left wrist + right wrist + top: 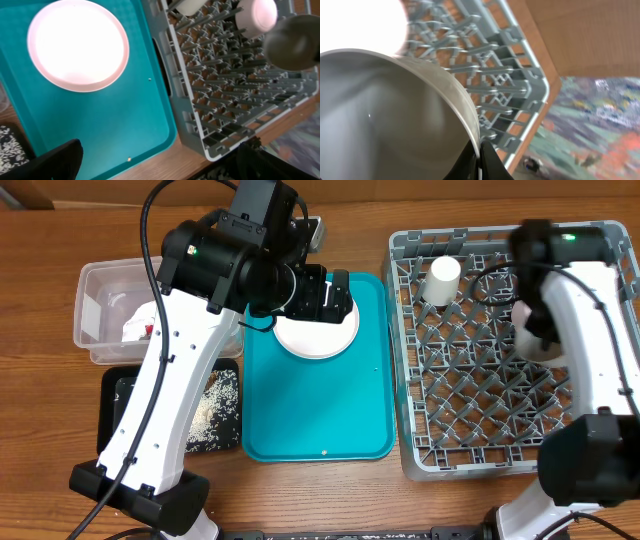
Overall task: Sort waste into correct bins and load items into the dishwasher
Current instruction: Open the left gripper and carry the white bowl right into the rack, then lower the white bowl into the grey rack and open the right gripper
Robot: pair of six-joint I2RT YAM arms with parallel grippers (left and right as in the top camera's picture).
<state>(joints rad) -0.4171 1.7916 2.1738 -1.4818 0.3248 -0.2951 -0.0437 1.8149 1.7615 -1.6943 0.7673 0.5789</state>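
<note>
A white plate [316, 337] lies at the far end of the teal tray [320, 415]; it also shows in the left wrist view [77, 45]. My left gripper [336, 292] hovers above the plate, open and empty, its fingers at the bottom corners of the left wrist view [160, 165]. My right gripper [480, 156] is shut on the rim of a grey metal bowl [385, 115], held over the grey dish rack [500, 450]. The bowl shows blurred in the left wrist view [292, 42]. A white cup [444, 278] stands upside down in the rack's far left part.
A clear plastic container [105, 280] with crumpled waste stands at the left. A black tray [120, 395] with spilled rice lies in front of it. The rack [230, 95] sits right against the tray's right edge. A small crumb [129, 159] lies on the tray.
</note>
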